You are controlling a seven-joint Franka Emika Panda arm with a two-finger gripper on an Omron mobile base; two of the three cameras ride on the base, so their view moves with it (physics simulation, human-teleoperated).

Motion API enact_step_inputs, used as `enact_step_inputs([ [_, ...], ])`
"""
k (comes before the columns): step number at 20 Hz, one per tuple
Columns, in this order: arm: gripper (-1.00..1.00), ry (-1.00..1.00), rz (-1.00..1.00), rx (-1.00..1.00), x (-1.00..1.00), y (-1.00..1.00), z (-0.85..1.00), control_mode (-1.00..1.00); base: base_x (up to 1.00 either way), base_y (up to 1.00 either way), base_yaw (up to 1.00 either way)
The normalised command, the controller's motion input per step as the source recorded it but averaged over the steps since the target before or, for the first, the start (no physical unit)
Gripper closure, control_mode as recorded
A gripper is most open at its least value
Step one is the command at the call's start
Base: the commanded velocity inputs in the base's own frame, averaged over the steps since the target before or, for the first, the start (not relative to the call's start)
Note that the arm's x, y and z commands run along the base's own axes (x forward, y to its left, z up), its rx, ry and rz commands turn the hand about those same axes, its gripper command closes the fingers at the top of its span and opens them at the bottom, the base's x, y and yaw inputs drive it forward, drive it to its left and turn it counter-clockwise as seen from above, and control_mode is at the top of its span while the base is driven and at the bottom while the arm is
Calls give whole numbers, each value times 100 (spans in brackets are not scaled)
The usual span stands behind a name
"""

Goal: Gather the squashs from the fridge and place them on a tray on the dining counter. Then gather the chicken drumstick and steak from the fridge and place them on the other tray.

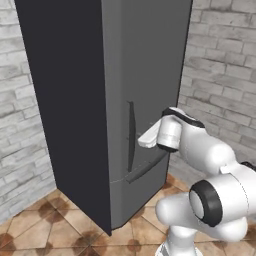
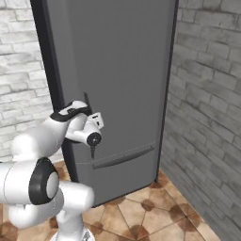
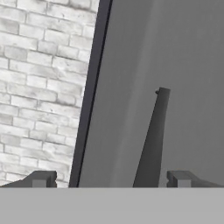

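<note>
Fridge (image 3: pixel 175 65) door stands closed before the fingers (image 3: pixel 41 178); its handle (image 3: pixel 153 140) rises between them, apparently nearer the right one.

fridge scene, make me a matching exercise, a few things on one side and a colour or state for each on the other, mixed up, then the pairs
Things:
1. fridge
2. gripper
3. wall
4. floor

Colour or state:
A. brown tiles
B. dark grey, door closed
C. pale grey bricks
D. open, holding nothing, near the door handle

Pairs: 1-B, 2-D, 3-C, 4-A
</note>
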Motion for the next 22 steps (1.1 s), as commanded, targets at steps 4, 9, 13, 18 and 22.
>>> enact_step_inputs([
  [4,-100,0,0,1,39,2,-10,-100,0,0,0],
  [9,-100,-1,0,2,29,13,-8,-100,0,0,0],
  [13,-100,-2,0,2,26,25,-10,-100,0,0,0],
  [18,-100,-1,0,2,31,22,-6,-100,0,0,0],
  [22,-100,0,0,2,33,16,-5,-100,0,0,0],
])
